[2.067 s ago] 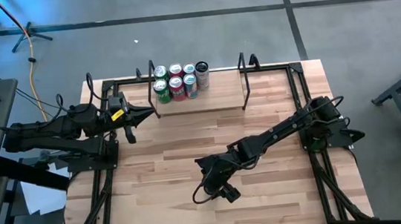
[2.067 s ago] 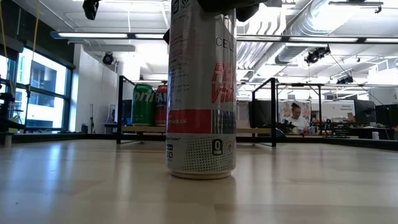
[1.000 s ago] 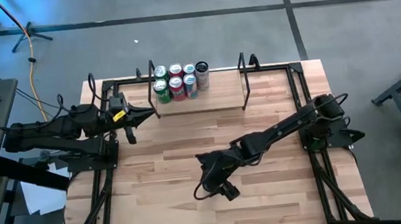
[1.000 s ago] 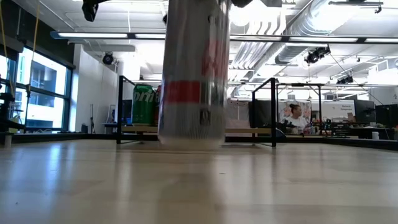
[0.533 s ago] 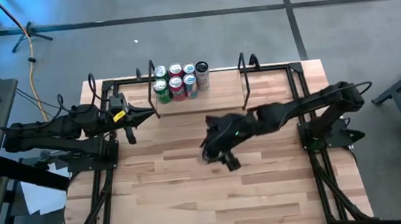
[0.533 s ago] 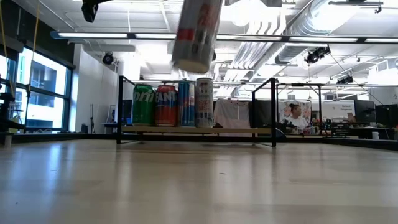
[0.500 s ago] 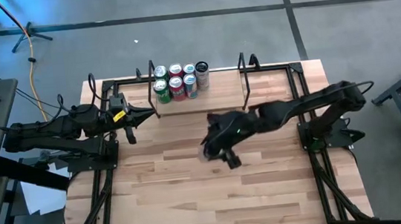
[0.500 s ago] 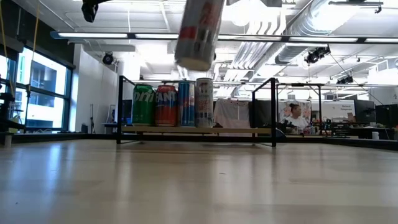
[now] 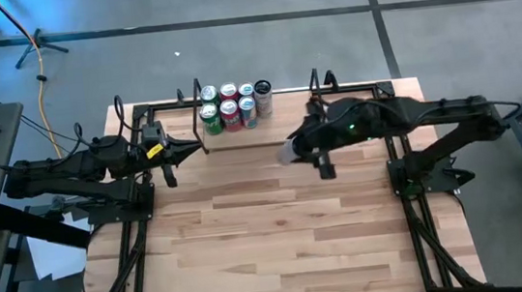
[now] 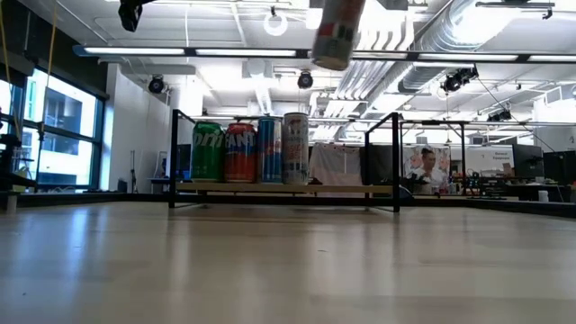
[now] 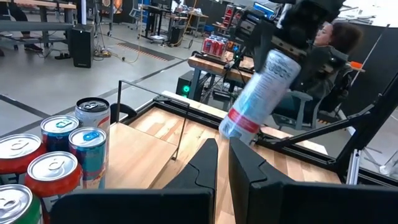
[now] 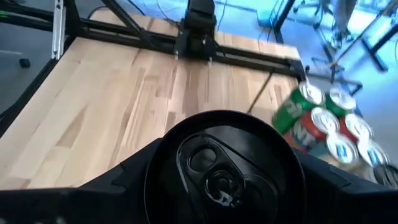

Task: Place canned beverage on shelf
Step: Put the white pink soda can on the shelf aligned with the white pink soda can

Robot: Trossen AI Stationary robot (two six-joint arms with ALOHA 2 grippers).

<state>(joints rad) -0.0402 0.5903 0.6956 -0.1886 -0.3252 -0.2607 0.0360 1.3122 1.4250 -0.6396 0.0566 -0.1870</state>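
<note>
My right gripper is part open around a tall silver can with a red band. It holds the can high above the near edge of the shelf, close to the shelf's right wire upright. The can shows tilted at the top of the low view. Several cans stand upright on the left part of the shelf board. My left gripper is shut and empty, level, by the shelf's left upright. My right gripper pinches the can's upper end between its two fingers, one on each side of the wall just below the lid. The fingers come from above, slanting down. The can hangs below them, lifted clear and tilted, its bottom swung toward the table's left.
Black frame rails run along the table's left and right sides. The right part of the shelf board is bare. Open tabletop lies toward the near edge. A person sits beyond the table in the room.
My right gripper has carried the can up off the table and toward the far edge and a little to the right, from the table's middle to the shelf. The can has gone from upright to tilted.
</note>
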